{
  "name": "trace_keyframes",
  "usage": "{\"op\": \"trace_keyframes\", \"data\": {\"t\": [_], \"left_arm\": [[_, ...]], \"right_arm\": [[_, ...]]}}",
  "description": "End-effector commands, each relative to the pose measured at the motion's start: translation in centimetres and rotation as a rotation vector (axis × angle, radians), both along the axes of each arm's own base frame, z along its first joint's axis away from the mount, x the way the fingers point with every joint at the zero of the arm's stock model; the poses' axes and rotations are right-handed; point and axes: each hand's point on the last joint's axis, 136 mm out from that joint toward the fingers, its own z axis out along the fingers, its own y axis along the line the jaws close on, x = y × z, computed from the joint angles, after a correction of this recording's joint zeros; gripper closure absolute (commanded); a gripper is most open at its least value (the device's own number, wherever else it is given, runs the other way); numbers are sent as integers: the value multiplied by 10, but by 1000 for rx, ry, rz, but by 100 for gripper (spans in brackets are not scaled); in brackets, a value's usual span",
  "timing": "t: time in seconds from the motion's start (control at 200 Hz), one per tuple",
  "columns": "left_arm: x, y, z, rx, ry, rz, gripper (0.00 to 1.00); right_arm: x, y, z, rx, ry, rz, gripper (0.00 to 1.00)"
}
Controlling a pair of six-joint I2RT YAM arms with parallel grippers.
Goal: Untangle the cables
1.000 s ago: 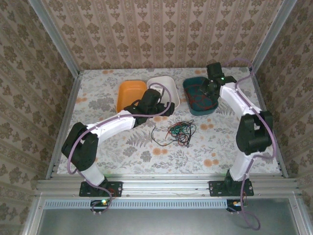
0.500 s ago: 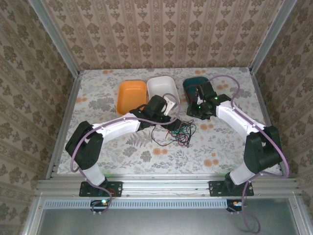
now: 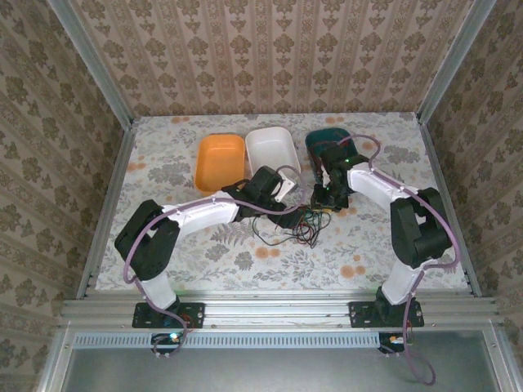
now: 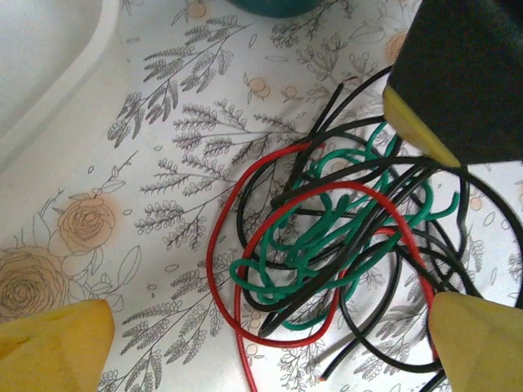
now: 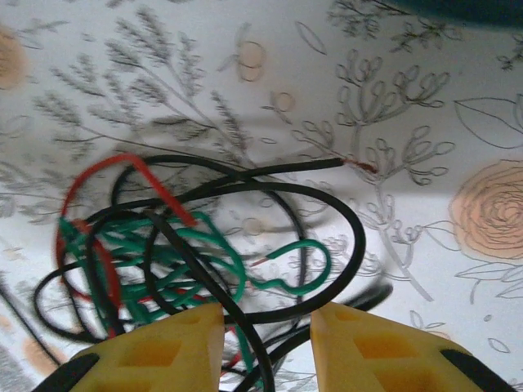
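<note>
Arm on the left [image 3: 196, 214] lies low across the floral table [image 3: 163, 245], elbow bent and forearm reaching right, in front of the orange bin [image 3: 219, 159] and the white bin [image 3: 274, 145], whose near rim it covers. We see the left gripper [image 4: 261, 343] with its yellow fingers [image 4: 49, 343] spread wide either side of the cables [image 4: 327, 237], touching none. The red, black and green tangle lies on the table at centre, just before the bins, and several strands are cut off at the wrist view's edge. The right gripper [image 5: 265, 339] points down at the tangle's right edge, fingers a narrow gap apart, black strands running between them unpinched. The right arm [image 3: 417, 224] is folded back leftward and hides part of the teal bin [image 3: 320, 140].
</note>
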Motion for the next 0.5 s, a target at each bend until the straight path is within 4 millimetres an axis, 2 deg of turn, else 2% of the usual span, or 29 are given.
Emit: {"op": "trace_keyframes", "data": {"t": [0.0,0.125,0.22,0.495], "left_arm": [[3,7,-6,21,-19,18,0],[4,11,-13,37,-13,36,1],[6,13,-18,50,-13,48,2],[15,23,-25,59,-30,106,5]], "right_arm": [[-17,-23,-22,-128,99,-11,66],[-27,-43,-37,-148,152,-76,67],[-26,-49,-31,-120,118,-115,67],[0,-35,41,-23,-212,-129,66]]}}
